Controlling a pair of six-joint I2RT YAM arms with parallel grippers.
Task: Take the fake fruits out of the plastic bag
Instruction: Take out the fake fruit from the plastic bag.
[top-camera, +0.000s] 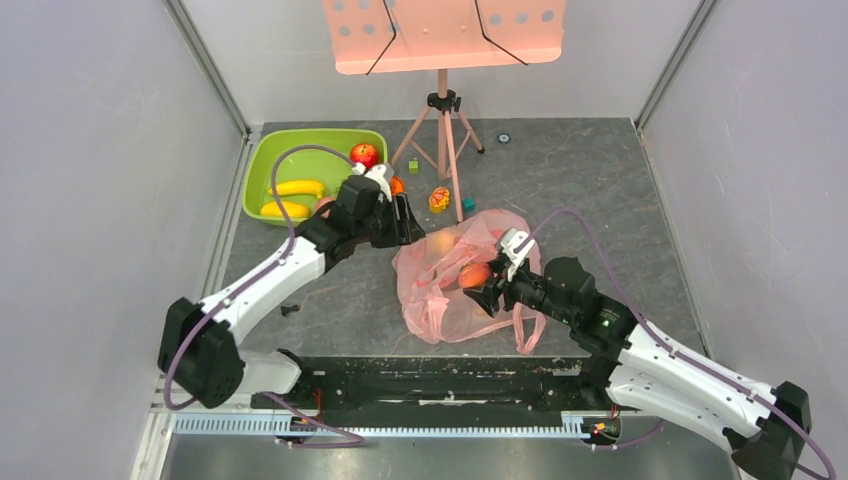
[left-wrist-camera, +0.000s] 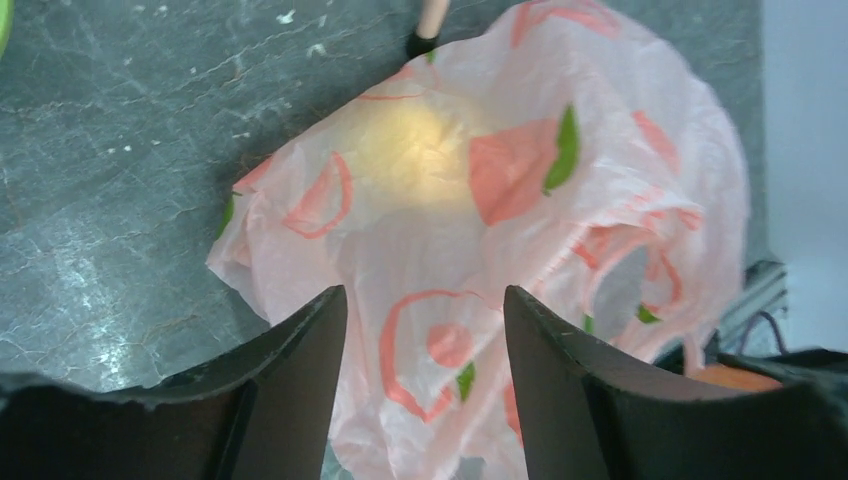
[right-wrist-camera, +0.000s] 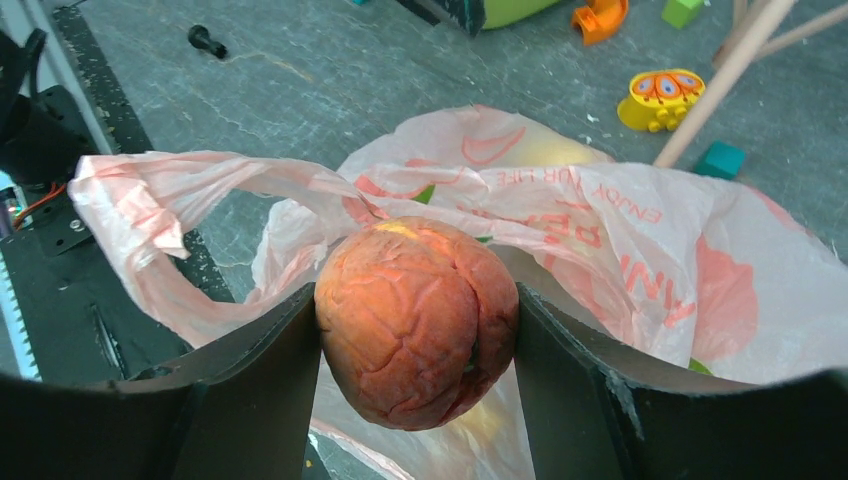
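Now the right gripper (right-wrist-camera: 415, 305) clamps a wrinkled orange peach (right-wrist-camera: 410, 350) just above the open mouth of the plastic bag (right-wrist-camera: 640, 250). Over the bag, the left gripper (left-wrist-camera: 425, 305) hangs with jaws apart, empty; a yellowish fruit (left-wrist-camera: 410, 145) shows through the bag's film.

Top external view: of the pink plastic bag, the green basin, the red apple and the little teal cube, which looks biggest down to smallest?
1. plastic bag, spread widest, though not far ahead of the basin
2. green basin
3. red apple
4. teal cube, clearly smallest
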